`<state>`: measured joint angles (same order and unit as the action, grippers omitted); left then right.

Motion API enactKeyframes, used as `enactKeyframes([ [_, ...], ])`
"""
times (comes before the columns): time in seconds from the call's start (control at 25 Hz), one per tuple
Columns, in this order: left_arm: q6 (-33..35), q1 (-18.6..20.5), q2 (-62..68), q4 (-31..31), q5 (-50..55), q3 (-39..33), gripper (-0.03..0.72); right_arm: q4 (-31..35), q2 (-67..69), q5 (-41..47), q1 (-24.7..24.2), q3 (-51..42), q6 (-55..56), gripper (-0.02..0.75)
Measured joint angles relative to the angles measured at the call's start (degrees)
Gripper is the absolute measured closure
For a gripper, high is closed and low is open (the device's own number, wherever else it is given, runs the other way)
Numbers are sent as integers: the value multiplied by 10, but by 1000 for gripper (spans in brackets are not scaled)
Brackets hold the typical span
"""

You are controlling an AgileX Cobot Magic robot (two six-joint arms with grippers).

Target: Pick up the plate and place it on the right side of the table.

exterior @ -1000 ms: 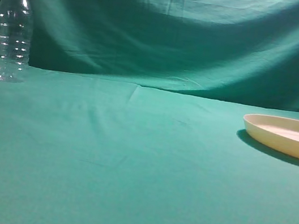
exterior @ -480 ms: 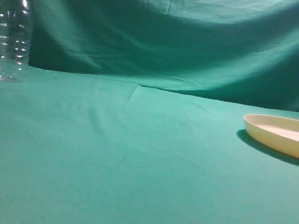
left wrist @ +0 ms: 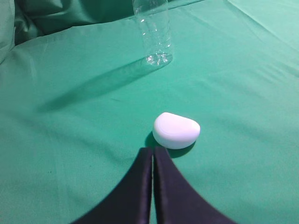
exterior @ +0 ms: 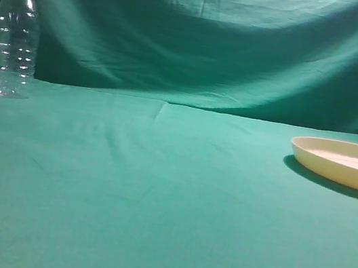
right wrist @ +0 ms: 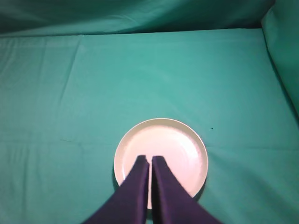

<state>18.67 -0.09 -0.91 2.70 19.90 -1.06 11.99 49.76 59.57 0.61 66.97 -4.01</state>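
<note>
- My right gripper [right wrist: 150, 161] hung above the plate [right wrist: 175, 149]; the fingers [right wrist: 135, 186] were pressed together with only a thin slit between them, holding nothing.
- The plate sat flat on the table [right wrist: 140, 79], directly beneath and just ahead of those fingertips; its far rim lay beyond them.
- In the exterior view, the plate [exterior: 346, 164] rested at the right edge of the table [exterior: 168, 201], partly cut off by the frame.
- My left gripper [left wrist: 153, 151] was likewise closed, fingers [left wrist: 135, 186] together, empty.
- A small white rounded object [left wrist: 176, 130] lay just ahead of my left fingertips, slightly right.
- A clear bottle [left wrist: 153, 30] stood upright further ahead, well apart.
</note>
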Motion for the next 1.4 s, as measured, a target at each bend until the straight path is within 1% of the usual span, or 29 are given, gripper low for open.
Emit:
enactKeyframes([
  [0.2, 0, 0, 0, 0, 0, 0, 688, 3, -115, -12, 0, -86, -1, 738],
  [0.36, 0, 0, 0, 0, 0, 0, 688, 3, -199, -18, 0, -136, -1, 738],
  [0.6, 0, 0, 0, 0, 0, 0, 688, 6, -308, 0, 0, -156, -4, 738],
  [0.8, 0, 0, 0, 0, 0, 0, 688, -11, -332, 0, 0, -158, -22, 738],
  [0.92, 0, 0, 0, 0, 0, 0, 688, -19, -332, -50, 0, -184, -25, 738],
  [1.0, 0, 0, 0, 0, 0, 0, 688, -30, -338, -112, 0, -220, -25, 738],
  [1.12, 0, 0, 0, 0, 0, 0, 688, -49, -372, -186, 0, -303, -28, 738],
  [1.24, 0, 0, 0, 0, 0, 0, 688, -61, -432, -226, 0, -397, -28, 738],
  [1.4, 0, 0, 0, 0, 0, 0, 688, -72, -499, -287, 19, -507, -29, 738],
])
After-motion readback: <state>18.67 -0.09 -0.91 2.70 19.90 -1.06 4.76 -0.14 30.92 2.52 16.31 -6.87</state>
